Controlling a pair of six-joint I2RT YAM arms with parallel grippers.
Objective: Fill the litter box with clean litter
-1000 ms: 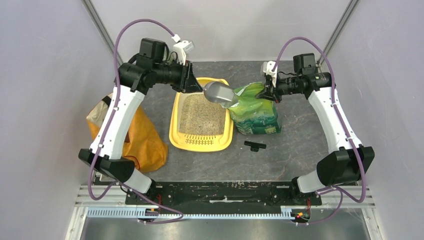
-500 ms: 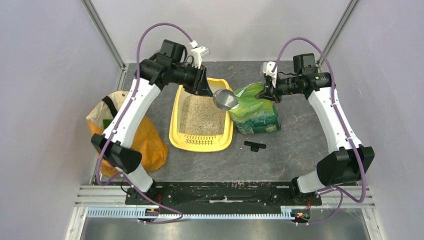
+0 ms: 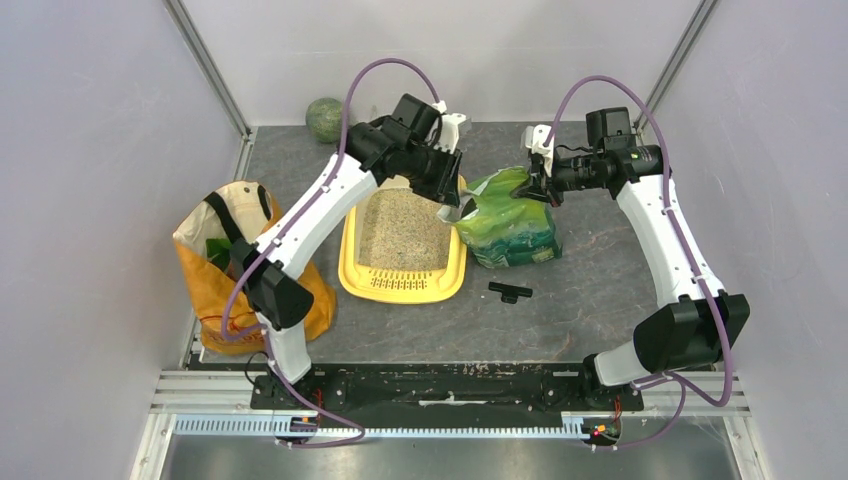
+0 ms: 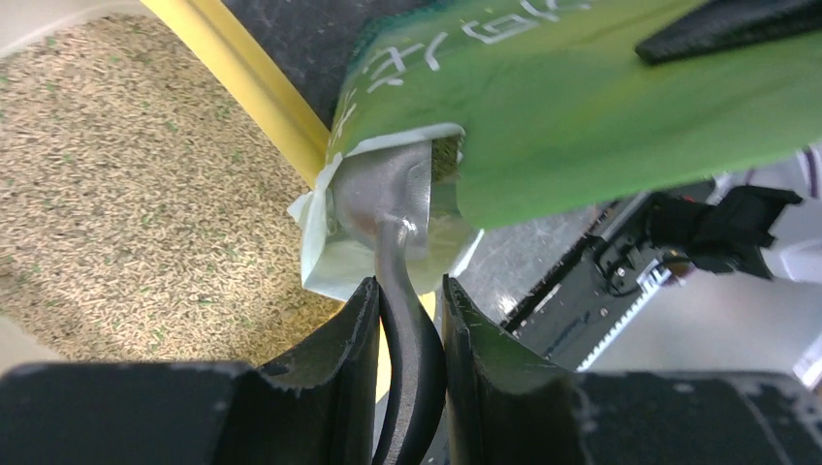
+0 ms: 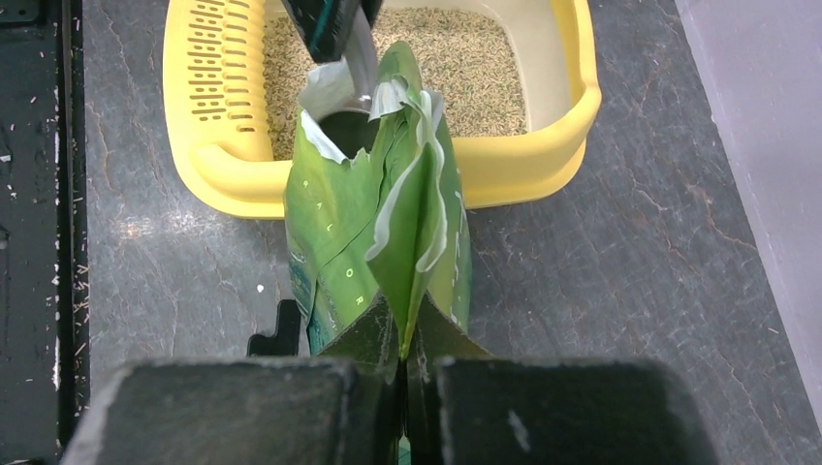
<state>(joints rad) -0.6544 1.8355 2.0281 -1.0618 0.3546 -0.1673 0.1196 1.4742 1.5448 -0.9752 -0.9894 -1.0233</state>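
Grey tabletop (image 3: 590, 270) carries the litter box (image 3: 400, 288), part-filled with clean litter (image 3: 405, 230). Your right gripper (image 5: 402, 356) pinches the green bag (image 5: 339, 232) open so the scoop (image 4: 383, 194), clamped in your left gripper (image 4: 407, 291), enters its mouth.

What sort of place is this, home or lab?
Likely a lab test cell: plain panel walls on aluminium framing, arms bolted at the table edge, a litter box staged on it.
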